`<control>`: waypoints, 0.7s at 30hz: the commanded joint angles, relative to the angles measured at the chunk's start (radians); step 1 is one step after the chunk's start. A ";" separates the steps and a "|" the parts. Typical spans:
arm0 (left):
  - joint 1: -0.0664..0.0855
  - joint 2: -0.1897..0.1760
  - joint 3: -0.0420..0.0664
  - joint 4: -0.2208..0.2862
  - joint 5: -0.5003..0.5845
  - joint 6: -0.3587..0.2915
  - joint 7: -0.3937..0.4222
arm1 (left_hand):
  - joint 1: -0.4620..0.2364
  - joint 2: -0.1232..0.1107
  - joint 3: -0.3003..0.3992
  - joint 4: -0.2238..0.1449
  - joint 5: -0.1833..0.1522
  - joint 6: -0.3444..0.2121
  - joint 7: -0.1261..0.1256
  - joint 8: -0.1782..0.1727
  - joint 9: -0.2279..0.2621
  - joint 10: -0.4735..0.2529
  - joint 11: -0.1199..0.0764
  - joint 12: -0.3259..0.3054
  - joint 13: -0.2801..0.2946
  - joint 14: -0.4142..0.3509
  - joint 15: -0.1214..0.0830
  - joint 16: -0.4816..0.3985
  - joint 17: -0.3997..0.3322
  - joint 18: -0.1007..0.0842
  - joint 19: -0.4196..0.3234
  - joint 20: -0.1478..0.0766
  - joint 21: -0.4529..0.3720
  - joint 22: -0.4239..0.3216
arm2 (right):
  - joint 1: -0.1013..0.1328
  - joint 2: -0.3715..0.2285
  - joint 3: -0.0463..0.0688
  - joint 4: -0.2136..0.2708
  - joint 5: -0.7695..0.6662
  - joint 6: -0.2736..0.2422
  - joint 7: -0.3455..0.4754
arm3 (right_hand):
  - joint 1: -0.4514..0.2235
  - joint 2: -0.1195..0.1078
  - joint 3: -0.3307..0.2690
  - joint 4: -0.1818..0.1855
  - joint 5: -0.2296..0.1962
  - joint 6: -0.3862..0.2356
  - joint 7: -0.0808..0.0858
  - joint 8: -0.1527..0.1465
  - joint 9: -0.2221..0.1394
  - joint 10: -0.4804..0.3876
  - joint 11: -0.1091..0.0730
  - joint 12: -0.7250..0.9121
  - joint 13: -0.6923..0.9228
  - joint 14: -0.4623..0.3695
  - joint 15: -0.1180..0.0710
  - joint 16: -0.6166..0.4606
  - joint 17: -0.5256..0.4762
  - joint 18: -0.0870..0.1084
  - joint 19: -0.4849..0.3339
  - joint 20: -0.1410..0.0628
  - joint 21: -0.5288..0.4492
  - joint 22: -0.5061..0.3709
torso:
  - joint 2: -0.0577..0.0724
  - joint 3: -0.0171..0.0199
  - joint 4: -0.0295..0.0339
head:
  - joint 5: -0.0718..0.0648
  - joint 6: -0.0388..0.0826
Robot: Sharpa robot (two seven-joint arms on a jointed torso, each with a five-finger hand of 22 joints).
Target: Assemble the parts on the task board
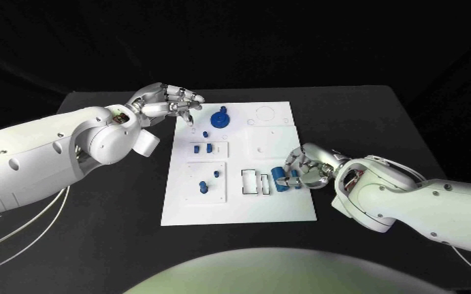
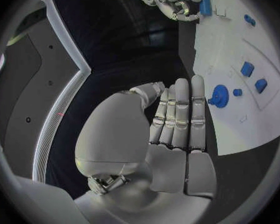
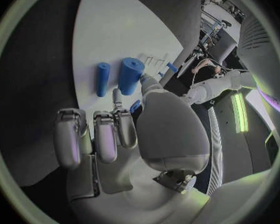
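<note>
Two hands are in play over the task board (image 1: 240, 202), and that white plate is the landmark for everything here. The right hand (image 1: 306, 166) sits at the board's right edge, toward the robot's side, fingers curled around a blue cylinder (image 3: 130, 75), thumb and fingers not yet closed on it, so it is not yet holding that part. Just beside it on the board lies a slimmer blue peg (image 3: 102, 78), close to the cylinder but apart from it. Next to these stand the small wire-frame slots (image 1: 256, 182) on the board.

Out to the left hand (image 1: 169, 101): it hovers at the board's far left corner, fingers straight and pressed side by side in the left wrist view, holding nothing, not touching the board.

On the board near that hand stands a round blue knob (image 1: 222, 118) on a disc base. Toward the robot from it sits a tiny blue piece (image 1: 205, 133), then a pair of blue blocks (image 1: 203, 148) in a square recess, and further along a blue peg (image 1: 203, 186) standing in another recess.
</note>
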 commanded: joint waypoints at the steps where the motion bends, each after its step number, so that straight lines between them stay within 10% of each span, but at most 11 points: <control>1: 0.000 0.000 0.000 0.002 0.004 0.010 0.011 | -0.008 0.002 0.004 0.003 0.005 -0.007 0.000 -0.007 0.001 -0.008 0.002 0.000 0.000 0.003 0.000 -0.001 0.001 0.014 -0.003 0.004 -0.004 -0.001 | -0.008 0.011 0.000 -0.006 -0.039 0.028 -0.023 | 0.001 0.011 -0.006 -0.001 0.005 0.002 -0.003 0.004 -0.002 0.003 0.000 0.001 0.092 0.088 -0.007 0.004 0.189 -0.008 0.080 -0.003 0.003 0.223 | 0.001 -0.0006 -0.0001 | 0.001 0.000; 21: 0.000 -0.001 0.000 0.002 0.002 0.017 0.006 | -0.010 0.002 0.004 0.005 0.005 -0.008 0.000 -0.007 0.003 -0.008 0.002 -0.001 -0.001 0.004 0.000 -0.001 0.002 0.014 -0.003 0.004 -0.005 -0.002 | -0.023 0.042 0.000 -0.015 -0.112 0.074 -0.082 | 0.040 0.036 -0.018 -0.005 0.007 0.061 -0.020 0.014 -0.016 0.003 -0.014 -0.007 0.089 0.089 -0.018 0.006 0.197 -0.012 0.083 -0.011 0.019 0.230 | 0.003 -0.0018 0.0019 | -0.004 0.000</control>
